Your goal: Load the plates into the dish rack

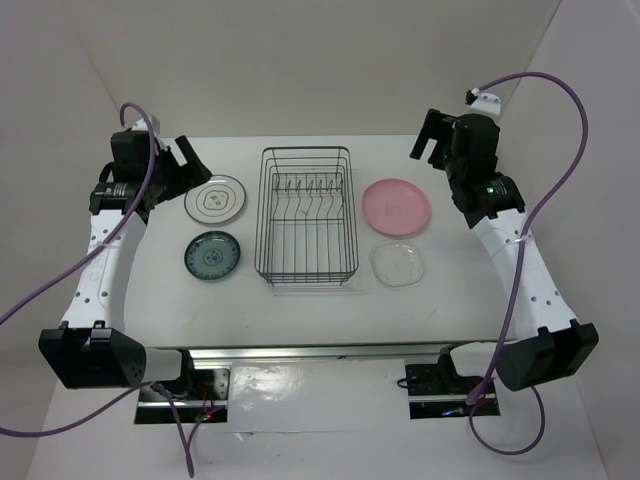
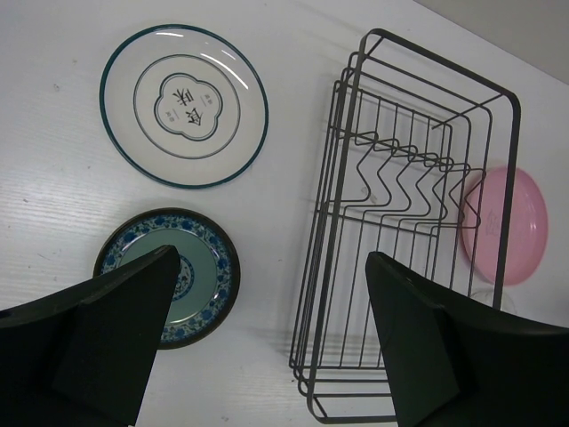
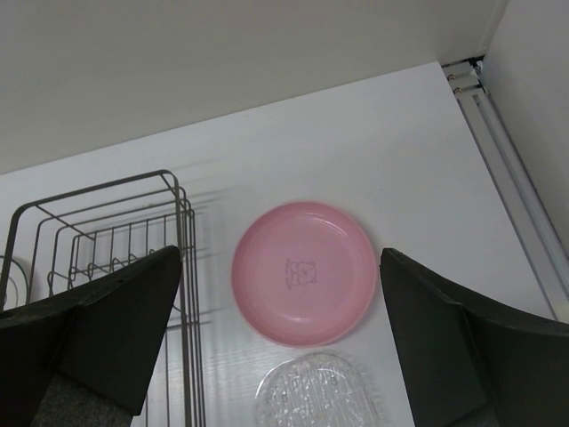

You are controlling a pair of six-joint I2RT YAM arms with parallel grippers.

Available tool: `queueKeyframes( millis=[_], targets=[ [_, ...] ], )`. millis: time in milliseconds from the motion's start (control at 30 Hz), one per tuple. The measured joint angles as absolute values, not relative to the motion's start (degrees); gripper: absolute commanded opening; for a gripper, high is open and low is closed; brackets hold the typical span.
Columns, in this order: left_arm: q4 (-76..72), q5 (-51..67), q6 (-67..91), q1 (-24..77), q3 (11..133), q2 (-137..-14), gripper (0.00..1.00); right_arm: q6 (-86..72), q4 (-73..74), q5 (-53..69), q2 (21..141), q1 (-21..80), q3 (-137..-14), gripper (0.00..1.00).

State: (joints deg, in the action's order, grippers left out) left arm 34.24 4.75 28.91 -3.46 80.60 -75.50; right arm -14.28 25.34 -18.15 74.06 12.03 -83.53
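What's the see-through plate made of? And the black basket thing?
The see-through plate looks like bumpy clear glass, maybe plastic: the table shows through it. The black basket looks like thin bent metal wire, probably dark-coated, with open gaps.

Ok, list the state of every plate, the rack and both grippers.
white plate: flat on the table, unloaded
teal plate: flat on the table, unloaded
pink plate: flat on the table, unloaded
glass plate: flat on the table, unloaded
dish rack: upright, empty
left gripper: open, empty
right gripper: open, empty
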Motion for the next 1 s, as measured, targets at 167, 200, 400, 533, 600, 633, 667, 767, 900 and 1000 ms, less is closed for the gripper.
queueKeyframes(
  millis=[167, 200, 400, 533, 600, 633, 667, 767, 900, 1000],
  targets=[
    [34.24, 4.36, 28.91, -3.46, 80.6, -75.5, 1.0, -14.04, 25.34, -17.12, 73.84, 12.03, -83.53, 1.0],
    [34.24, 4.29, 28.91, -3.46, 80.6, -75.5, 1.0, -13.89, 25.34, -16.51, 73.8, 12.03, -83.53, 1.0],
    [34.28, 2.04, 28.93, -3.03, 80.6, -75.55, 1.0, -13.04, 25.23, -12.75, 72.4, 12.14, -82.76, 1.0],
    [36.47, -2.79, 29.63, -0.27, 81.38, -76.03, 1.0, -12.93, 25.21, -12.47, 71.59, 12.29, -82.76, 1.0],
    [38.02, -4.16, 31.92, 1.04, 81.23, -75.85, 1.0, -12.95, 25.21, -11.9, 71.46, 12.58, -82.76, 1.0],
    [38.17, -5.02, 33.15, 1.39, 80.23, -75.29, 1.0, -12.95, 25.19, -11.57, 71.46, 12.75, -82.76, 1.0],
    [38.02, -5.8, 34.57, 1.39, 78.5, -74.26, 1.0, -12.97, 25.1, -11.31, 71.46, 12.95, -82.74, 1.0],
    [40.62, -7.77, 39.83, 0.56, 71.88, -69.95, 1.0, -13.23, 24.34, -9.65, 71.37, 13.3, -81.87, 1.0],
    [42.33, -8.73, 47.4, -2.81, 64.01, -66.48, 0.99, -13.91, 23.27, -7.14, 71.4, 13.37, -80.05, 1.0],
    [43.68, -8.8, 52.99, -4.97, 58.94, -66.67, 0.99, -14.5, 22.55, -4.97, 71.37, 13.37, -78.41, 1.0]
  ],
)
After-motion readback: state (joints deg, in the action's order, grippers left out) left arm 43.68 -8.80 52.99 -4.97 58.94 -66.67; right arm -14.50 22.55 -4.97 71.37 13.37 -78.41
